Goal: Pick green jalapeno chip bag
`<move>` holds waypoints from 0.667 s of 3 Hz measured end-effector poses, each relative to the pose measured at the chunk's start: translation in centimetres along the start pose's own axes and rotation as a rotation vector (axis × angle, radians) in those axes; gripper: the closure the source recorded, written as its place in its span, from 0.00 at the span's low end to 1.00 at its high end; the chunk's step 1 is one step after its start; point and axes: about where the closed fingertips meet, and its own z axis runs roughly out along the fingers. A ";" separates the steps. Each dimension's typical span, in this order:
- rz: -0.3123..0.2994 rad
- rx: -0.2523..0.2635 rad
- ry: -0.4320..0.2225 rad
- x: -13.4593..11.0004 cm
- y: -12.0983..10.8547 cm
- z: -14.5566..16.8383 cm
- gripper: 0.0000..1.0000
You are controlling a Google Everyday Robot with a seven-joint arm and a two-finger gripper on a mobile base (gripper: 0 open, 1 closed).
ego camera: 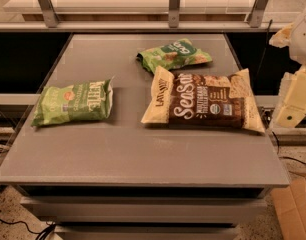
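The green jalapeno chip bag lies flat on the left side of the grey table. It is light green, with white "KETTLE" lettering and a small orange-red emblem. My gripper is the cream-white part of the arm at the right edge of the view, just off the table's right side. It is far from the jalapeno bag and touches no bag.
A brown-and-cream "Sea Salt" bag lies right of centre, between the gripper and the jalapeno bag. A smaller green bag lies behind it. A metal railing runs behind the table. A cardboard box sits on the floor at lower right.
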 end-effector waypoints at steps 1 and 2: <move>0.000 0.000 0.000 0.0 0.0 0.0 0.00; -0.019 -0.015 -0.059 -1.5 -0.2 -0.2 0.00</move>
